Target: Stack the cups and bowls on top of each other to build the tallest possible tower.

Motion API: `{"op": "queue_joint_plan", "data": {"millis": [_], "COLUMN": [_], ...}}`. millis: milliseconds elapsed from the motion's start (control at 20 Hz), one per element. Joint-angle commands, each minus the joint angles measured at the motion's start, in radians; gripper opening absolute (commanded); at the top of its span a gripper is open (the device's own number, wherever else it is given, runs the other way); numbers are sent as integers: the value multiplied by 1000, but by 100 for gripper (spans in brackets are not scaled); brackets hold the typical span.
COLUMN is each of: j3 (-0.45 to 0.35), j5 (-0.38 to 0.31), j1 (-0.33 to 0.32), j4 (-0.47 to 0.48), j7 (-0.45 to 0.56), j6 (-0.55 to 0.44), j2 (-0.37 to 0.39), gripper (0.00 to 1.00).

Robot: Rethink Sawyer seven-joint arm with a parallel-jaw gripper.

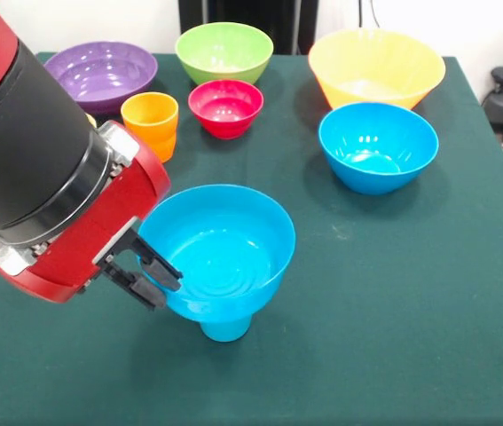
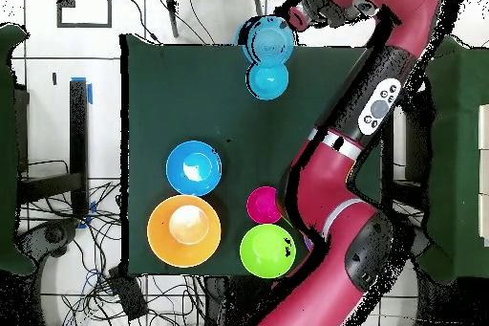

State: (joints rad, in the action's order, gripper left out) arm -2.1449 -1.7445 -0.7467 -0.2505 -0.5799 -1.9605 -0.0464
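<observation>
On the green-clothed counter (image 1: 393, 293), the tower (image 1: 220, 257) so far is a blue cup, with one blue bowl held in the air near the front edge. The tool (image 1: 149, 271) pinches that bowl's left rim, fingers closed on it. Behind stand an orange cup (image 1: 151, 122), red bowl (image 1: 225, 107), green bowl (image 1: 223, 51), another blue bowl (image 1: 377, 145) and yellow-orange bowl (image 1: 376, 67). The arm (image 1: 29, 151) partly hides the purple bowl (image 1: 102, 74).

Bowls and cups on the table (image 1: 428, 311)

A bowl (image 1: 218, 248) is held in the air near an upturned cup (image 1: 225, 329). Behind it stands a small bowl (image 1: 225, 107), a cup (image 1: 150, 123) to that bowl's left, and another bowl (image 1: 377, 145) to its right; three more bowls line the far edge.
</observation>
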Motion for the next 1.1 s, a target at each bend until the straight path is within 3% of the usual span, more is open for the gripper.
{"op": "queue_joint_plan", "data": {"millis": [50,450,1100], "j3": [58,57,110], "j5": [-100,-110,-52], "j1": [-10,-3,-14], "j4": [105,106,71], "j7": [297,282,234], "j6": [48,25,7], "j2": [2,3,2], "gripper": [0,0,0]}}
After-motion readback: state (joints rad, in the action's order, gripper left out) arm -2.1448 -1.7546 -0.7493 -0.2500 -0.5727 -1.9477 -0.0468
